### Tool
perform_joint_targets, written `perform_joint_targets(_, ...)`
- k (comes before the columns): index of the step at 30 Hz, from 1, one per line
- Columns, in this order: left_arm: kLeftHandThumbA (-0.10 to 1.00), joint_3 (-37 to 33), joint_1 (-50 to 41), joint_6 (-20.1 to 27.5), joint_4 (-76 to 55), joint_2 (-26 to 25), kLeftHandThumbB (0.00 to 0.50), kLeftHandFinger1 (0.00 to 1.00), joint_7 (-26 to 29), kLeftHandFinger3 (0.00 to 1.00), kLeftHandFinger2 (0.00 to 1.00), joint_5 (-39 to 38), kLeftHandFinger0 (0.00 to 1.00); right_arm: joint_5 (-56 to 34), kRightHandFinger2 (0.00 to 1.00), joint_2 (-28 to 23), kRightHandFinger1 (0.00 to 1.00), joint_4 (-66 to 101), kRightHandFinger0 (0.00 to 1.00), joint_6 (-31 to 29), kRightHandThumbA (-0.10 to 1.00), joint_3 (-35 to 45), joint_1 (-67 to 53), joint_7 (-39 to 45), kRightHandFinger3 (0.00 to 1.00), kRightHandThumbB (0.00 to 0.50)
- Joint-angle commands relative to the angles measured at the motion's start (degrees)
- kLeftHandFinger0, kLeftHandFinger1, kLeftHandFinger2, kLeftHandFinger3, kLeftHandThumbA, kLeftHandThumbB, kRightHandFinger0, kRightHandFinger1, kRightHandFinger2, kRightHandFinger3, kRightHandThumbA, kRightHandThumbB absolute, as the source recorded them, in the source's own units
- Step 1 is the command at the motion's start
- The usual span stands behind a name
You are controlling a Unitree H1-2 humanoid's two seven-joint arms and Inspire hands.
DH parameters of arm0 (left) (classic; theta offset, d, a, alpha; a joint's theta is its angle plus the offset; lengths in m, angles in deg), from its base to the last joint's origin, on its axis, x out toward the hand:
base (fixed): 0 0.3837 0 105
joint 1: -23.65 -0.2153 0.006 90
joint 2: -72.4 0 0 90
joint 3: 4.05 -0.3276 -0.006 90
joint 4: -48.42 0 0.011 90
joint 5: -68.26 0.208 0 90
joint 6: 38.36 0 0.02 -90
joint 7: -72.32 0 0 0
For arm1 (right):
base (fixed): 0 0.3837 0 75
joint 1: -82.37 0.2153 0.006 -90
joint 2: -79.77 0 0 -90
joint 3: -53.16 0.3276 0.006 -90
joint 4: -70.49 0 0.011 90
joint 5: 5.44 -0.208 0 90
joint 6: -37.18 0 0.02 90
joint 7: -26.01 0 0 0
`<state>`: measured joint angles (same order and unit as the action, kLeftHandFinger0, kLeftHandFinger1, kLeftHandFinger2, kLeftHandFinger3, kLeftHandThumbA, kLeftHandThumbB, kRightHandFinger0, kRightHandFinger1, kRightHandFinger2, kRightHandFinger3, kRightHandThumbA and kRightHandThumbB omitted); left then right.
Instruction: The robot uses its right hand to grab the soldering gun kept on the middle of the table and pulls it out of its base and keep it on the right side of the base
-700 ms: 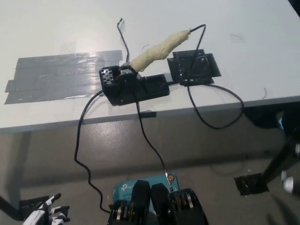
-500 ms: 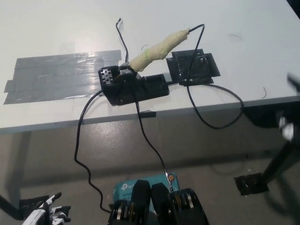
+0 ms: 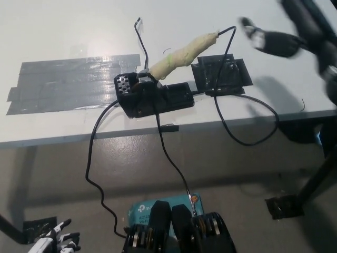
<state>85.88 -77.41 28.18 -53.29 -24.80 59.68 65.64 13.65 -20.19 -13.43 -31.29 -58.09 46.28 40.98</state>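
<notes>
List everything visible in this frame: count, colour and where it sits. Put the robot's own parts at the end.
Table: one, white, filling the upper picture.
Soldering gun: one, pale yellow wrapped handle, seated tilted in its base at mid-table.
Base: one, black, near the table's front edge.
Black tape patch: one, just right of the base.
Grey tape patch: one, on the table's left part.
Cables: black, several; exact count unclear; one looping from the gun's end over the table edge and back to the base, others hanging from the base towards the bottom middle.
Teal box: one, on the floor at bottom middle.
Left hand: white, resting at lower left, fingers apart.
Right hand: black, blurred, above the table at upper right, holding nothing.
</notes>
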Motion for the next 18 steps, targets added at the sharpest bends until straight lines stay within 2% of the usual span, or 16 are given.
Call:
perform_joint_targets(1,0.54,-0.2,-0.7,0.5,-1.5,-1.4,0.245,0.77,-0.9,1.0,0.89,0.7,0.64,8.5,1.0,1.0,1.0,-6.1,1.0,-4.2,0.64,-6.3,11.0,5.4,1.0,0.381)
perform_joint_targets(5,0.52,0.2,-0.5,0.5,-1.4,-1.3,0.247,0.74,-1.3,1.0,0.83,-0.1,0.6,12.8,1.0,2.4,1.0,-15.3,1.0,-10.3,0.74,-13.9,17.6,6.7,1.0,0.383)
perform_joint_targets(10,0.52,-0.6,-0.6,-0.4,-2.5,-1.6,0.232,0.76,-1.6,1.0,0.83,0.7,0.62,18.1,1.0,3.8,1.0,-23.9,1.0,-13.8,0.65,-21.0,22.2,7.3,1.0,0.407)
perform_joint_targets(13,0.53,-1.6,-0.1,0.4,-1.9,-2.0,0.257,0.75,-2.2,1.0,0.81,1.3,0.6,19.2,1.0,4.7,1.0,-28.2,1.0,-13.2,0.63,-23.1,22.9,8.9,1.0,0.407)
perform_joint_targets(15,0.53,-1.8,0.1,0.2,-2.1,-2.0,0.251,0.75,-2.3,0.99,0.8,1.5,0.59,19.3,1.0,4.9,1.0,-29.8,1.0,-13.4,0.59,-23.0,22.6,8.7,1.0,0.402)
perform_joint_targets(17,0.52,-2.1,0.1,0.1,-2.1,-2.1,0.234,0.75,-2.2,0.98,0.82,1.8,0.58,20.3,1.0,5.4,1.0,-31.3,1.0,-11.7,0.61,-23.4,22.1,9.9,1.0,0.39)
perform_joint_targets(18,0.53,-2.3,0.3,-0.4,-2.4,-2.1,0.243,0.73,-2.2,0.97,0.8,1.9,0.57,23.2,1.0,5.5,1.0,-32.3,1.0,-8.0,0.67,-25.2,21.9,12.0,1.0,0.397)
